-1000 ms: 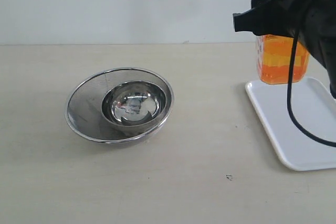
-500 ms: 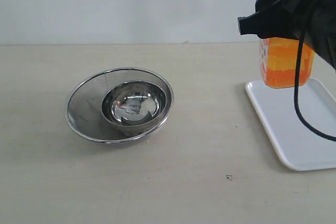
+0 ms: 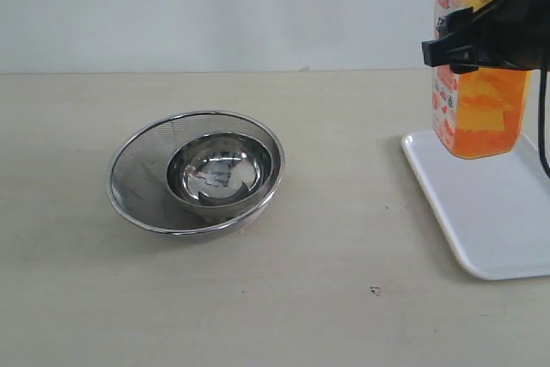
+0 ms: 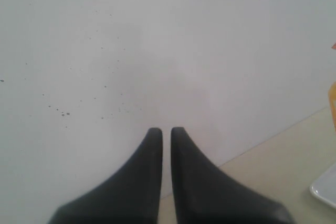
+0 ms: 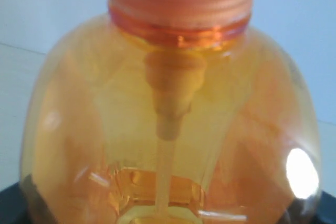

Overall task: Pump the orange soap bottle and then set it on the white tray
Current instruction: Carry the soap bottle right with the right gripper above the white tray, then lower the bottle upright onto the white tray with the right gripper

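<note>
From outside, the orange soap bottle (image 3: 477, 83), part-filled with liquid (image 3: 481, 131), is held tilted by the right end effector (image 3: 473, 40) over the far end of the white tray (image 3: 481, 221); a steel bowl (image 3: 219, 174) is nested in a mesh bowl (image 3: 137, 178). At the left wrist, the left end effector (image 4: 166, 145) is seen pinched shut; at the right, a dip tube (image 5: 165, 166) is seen inside the bottle.

Nothing in the room can be read from here. The orange soap bottle (image 3: 481, 100) carries a white label (image 3: 444, 83) with red markings down its narrow side, seen in the exterior view. Its print is too small and blurred to make out any word.
</note>
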`<state>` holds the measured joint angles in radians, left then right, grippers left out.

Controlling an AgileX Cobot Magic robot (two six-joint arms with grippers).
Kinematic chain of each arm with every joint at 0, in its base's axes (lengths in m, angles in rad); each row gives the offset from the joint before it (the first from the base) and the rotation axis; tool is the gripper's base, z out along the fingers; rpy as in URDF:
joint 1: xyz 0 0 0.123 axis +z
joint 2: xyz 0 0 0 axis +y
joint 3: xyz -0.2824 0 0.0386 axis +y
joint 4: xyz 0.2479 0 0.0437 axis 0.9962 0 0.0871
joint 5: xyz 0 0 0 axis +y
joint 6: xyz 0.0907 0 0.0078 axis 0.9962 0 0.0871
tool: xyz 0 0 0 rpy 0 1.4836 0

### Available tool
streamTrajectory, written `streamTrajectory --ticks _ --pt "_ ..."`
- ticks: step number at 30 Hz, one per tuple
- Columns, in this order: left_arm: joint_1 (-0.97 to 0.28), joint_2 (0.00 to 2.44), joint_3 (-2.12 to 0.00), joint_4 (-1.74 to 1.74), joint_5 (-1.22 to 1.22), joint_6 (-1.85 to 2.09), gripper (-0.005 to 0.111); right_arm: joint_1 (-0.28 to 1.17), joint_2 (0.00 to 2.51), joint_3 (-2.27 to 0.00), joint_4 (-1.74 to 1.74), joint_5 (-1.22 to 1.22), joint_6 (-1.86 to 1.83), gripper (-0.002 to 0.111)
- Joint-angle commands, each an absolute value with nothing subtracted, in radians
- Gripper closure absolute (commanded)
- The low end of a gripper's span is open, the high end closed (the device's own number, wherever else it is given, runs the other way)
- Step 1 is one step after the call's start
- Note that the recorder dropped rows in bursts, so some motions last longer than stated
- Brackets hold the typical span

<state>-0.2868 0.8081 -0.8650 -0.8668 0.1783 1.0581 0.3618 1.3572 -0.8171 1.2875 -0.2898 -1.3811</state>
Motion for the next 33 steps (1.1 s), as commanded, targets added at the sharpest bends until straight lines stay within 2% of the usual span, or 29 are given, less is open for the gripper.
streamTrajectory --ticks 1,11,25,33 --pt "-0.29 0.804 -0.862 -0.873 0.183 1.049 0.102 0.279 1.331 -0.828 1.201 -0.23 -1.348 0.108" --pt "-0.29 0.804 -0.862 -0.873 0.185 1.049 0.102 0.25 1.325 -0.828 1.024 -0.165 -1.154 0.108" --pt "-0.29 0.804 -0.862 -0.877 0.189 1.049 0.102 0.25 1.347 -0.823 1.02 -0.18 -1.149 0.108" --pt "-0.29 0.804 -0.862 -0.877 0.191 1.049 0.102 0.25 1.358 -0.746 0.998 -0.243 -1.13 0.108"
